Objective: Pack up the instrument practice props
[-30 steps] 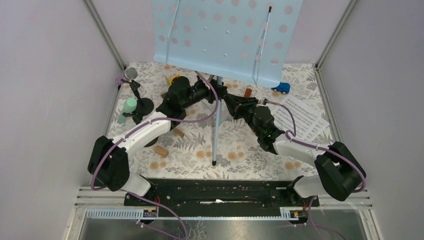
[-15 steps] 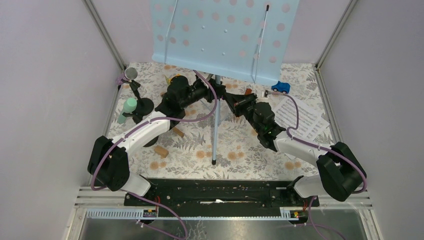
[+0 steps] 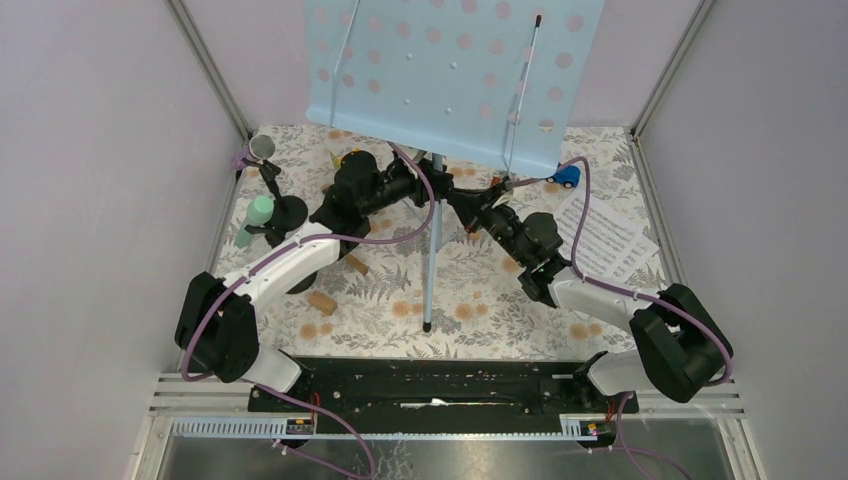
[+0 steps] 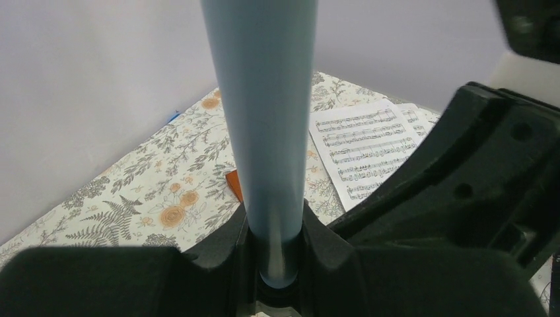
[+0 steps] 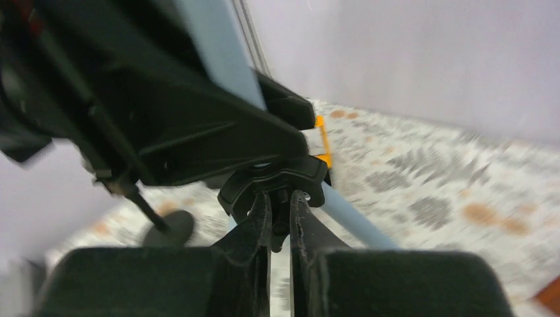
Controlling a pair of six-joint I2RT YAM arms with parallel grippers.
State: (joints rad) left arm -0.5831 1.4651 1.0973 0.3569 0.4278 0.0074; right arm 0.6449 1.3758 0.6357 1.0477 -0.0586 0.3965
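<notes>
The pale blue perforated music rack (image 3: 450, 70) stands at the back on its pole (image 3: 432, 260). My left gripper (image 3: 424, 186) is shut on the pole; in the left wrist view the pole (image 4: 264, 132) sits between the jaws of the left gripper (image 4: 276, 264). My right gripper (image 3: 457, 197) is shut on the stand's black knob (image 5: 274, 179), as the right wrist view of the gripper (image 5: 280, 218) shows. White sheet-music pages (image 3: 605, 240) lie at the right. The purple microphone (image 3: 257, 150) and the mint-green microphone (image 3: 254, 216) rest in black holders (image 3: 290, 212) at the left.
A small blue toy car (image 3: 566, 177) sits near the rack's right corner, with the right arm's purple cable arching beside it. Brown wooden blocks (image 3: 322, 302) lie on the floral cloth in front of the left arm. Grey walls close in on three sides.
My right wrist has turned on the knob and its cable has swung up toward the blue car. The rack has shifted slightly. The left gripper still holds the pole.
</notes>
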